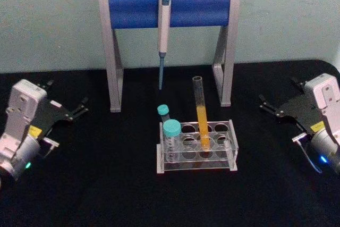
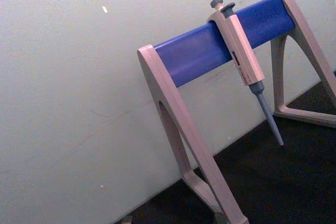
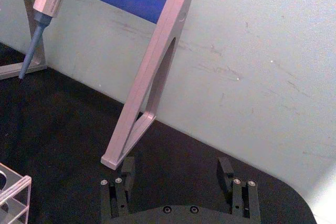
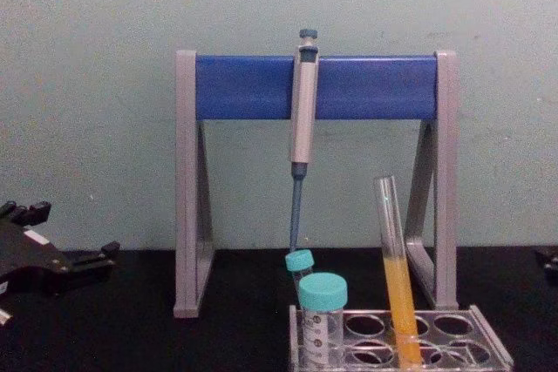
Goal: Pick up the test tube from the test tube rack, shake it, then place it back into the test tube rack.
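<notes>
Black cloth covers the table (image 1: 106, 190) in front of you, and the test tube rack (image 1: 226, 152) sits near its middle, clear plastic with rows of round holes in its top. You find the test tube (image 1: 200, 104) standing in one of the holes toward the middle of the rack, right of the vials. It is capless, with orange-yellow liquid filling its lower half, and its open top leans slightly to the left; which row it sits in I cannot tell. A teal-capped vial (image 1: 171, 132) stands at the rack's front left corner, and a second teal-capped vial (image 1: 163, 112) tilts just behind it at the back left. Behind the rack stands the pipette stand (image 1: 133, 10), grey legs under a blue crossbar, with a grey pipette (image 1: 164, 30) hanging from the bar, tip pointing down. Your left gripper (image 1: 66, 95) hovers over the table at the left, well apart from the rack, its claw released and holding nothing. Your right gripper (image 1: 280, 93) hovers at the right, likewise well apart from the rack, and the right wrist view shows its fingers (image 3: 127, 167) spread wide with only bare table and the stand's leg beyond them.
</notes>
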### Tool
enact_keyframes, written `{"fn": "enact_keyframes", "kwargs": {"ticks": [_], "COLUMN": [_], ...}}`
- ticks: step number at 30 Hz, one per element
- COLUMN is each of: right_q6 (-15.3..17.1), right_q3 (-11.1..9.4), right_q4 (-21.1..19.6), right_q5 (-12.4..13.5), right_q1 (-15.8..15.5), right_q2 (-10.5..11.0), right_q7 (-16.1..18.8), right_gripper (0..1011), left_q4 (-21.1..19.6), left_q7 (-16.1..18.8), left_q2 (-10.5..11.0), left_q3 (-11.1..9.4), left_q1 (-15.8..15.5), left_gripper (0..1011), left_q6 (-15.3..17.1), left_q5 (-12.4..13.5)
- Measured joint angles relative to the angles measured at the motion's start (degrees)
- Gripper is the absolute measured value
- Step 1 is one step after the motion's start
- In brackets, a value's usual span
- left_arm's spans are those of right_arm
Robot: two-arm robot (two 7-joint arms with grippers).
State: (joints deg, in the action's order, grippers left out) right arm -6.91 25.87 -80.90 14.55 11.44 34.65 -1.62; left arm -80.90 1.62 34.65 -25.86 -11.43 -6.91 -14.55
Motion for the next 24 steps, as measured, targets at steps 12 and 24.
{"fn": "enact_keyframes", "kwargs": {"ticks": [12, 24], "right_q6": [0.00, 0.00], "right_q3": [0.00, 0.00], "right_q4": [0.00, 0.00], "right_q5": [0.00, 0.00], "right_q1": [0.00, 0.00], "right_q2": [0.00, 0.00], "right_q7": [0.00, 0.00], "right_gripper": [1000, 1000], "left_q4": [0.00, 0.00], "left_q7": [0.00, 0.00], "left_q2": [0.00, 0.00], "left_q3": [0.00, 0.00], "left_q1": [0.00, 0.00], "left_gripper": [1001, 1001], "left_q6": [0.00, 0.00], "left_q5": [0.00, 0.00]}}
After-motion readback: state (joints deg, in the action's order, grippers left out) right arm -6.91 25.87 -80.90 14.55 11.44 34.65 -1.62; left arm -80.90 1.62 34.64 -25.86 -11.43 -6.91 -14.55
